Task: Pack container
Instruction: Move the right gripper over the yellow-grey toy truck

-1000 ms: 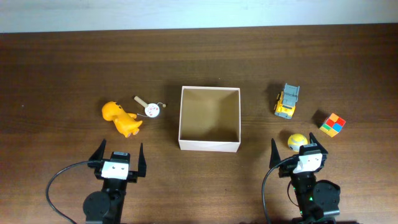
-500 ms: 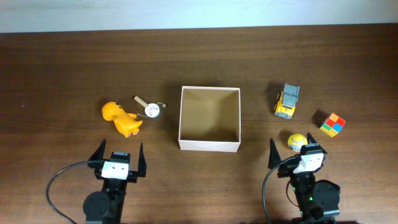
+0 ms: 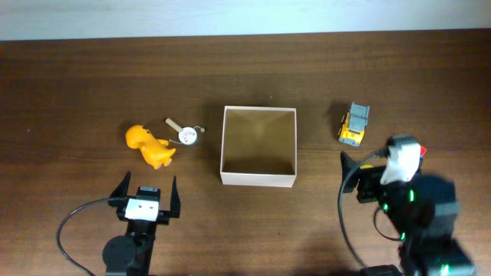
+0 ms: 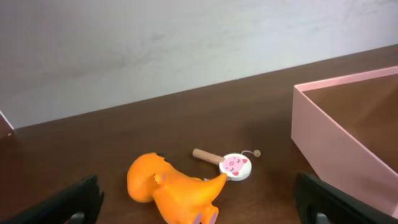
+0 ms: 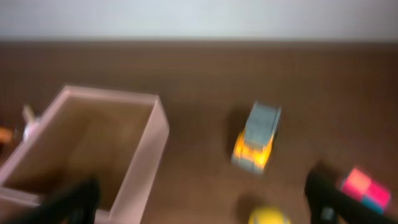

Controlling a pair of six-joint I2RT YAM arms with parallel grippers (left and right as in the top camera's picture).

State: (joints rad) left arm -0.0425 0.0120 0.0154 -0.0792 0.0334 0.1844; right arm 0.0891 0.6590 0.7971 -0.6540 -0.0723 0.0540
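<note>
Our left gripper [image 3: 149, 179] sits at lower left of the overhead view, fingers spread and holding nothing. Our right gripper [image 5: 202, 186], blurred at lower right, is also spread wide with nothing held. The container [image 3: 258, 179] stands mid-frame between them, with an orange dinosaur [image 3: 149, 146] to its left and a yellow truck [image 3: 354, 125] to its right.

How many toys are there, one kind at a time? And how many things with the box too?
Orange dinosaur: 1
Little drum on a stick: 1
Yellow and grey truck: 1
Coloured cube: 1
Yellow ball: 1
Container: 1
Total: 5 toys, 6 things with the box.
</note>
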